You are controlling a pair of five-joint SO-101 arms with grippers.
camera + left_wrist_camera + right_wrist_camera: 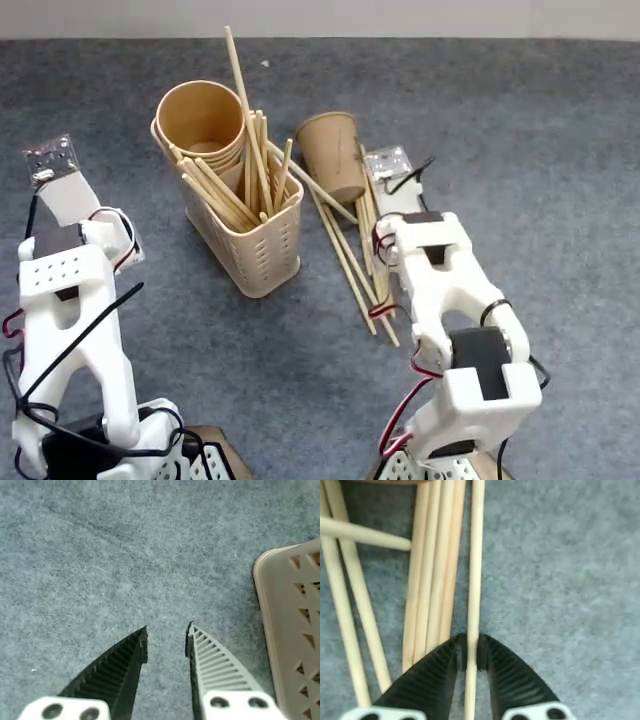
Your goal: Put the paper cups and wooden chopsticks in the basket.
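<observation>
My right pincer [471, 652] is clamped on one pale wooden chopstick [477, 555] on the grey carpet [560, 580], long axis straight ahead between the jaws. The beige slotted plastic basket [262, 255] stands off to its left, with my left pincer [166, 640] open beside it.

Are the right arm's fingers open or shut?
Shut: the right gripper has its fingers pinching one wooden chopstick between the tips.
</observation>
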